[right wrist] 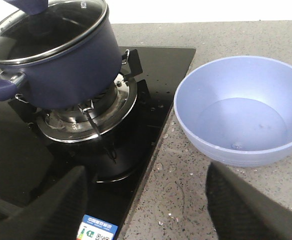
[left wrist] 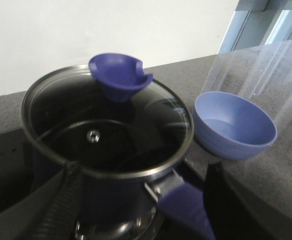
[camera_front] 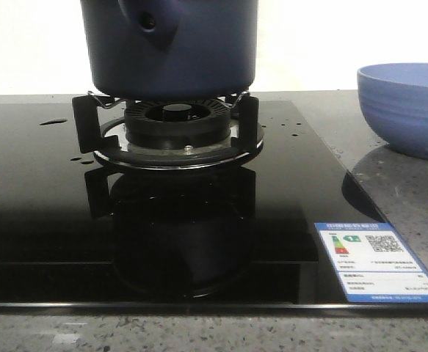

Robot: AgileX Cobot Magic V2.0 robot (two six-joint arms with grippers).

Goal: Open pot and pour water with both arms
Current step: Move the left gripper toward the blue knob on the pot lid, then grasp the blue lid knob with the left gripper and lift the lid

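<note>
The dark navy pot [camera_front: 169,48] stands on the gas burner [camera_front: 175,132], its hollow handle stub [camera_front: 151,22] facing the front camera. A glass lid [left wrist: 108,127] with a blue knob [left wrist: 119,75] covers it. In the left wrist view my left gripper [left wrist: 143,205] is open, and the pot's blue handle [left wrist: 186,207] lies between its fingers, closer to one finger [left wrist: 221,200]. My right gripper [right wrist: 151,200] is open and empty above the hob's edge, between the pot [right wrist: 60,65] and the light blue bowl [right wrist: 241,110]. Neither gripper shows in the front view.
The light blue ribbed bowl [camera_front: 408,106] stands on the speckled counter to the right of the black glass hob [camera_front: 45,220] and holds a little water. Window reflections show on the counter behind the bowl. An energy label [camera_front: 379,260] sits at the hob's front right corner.
</note>
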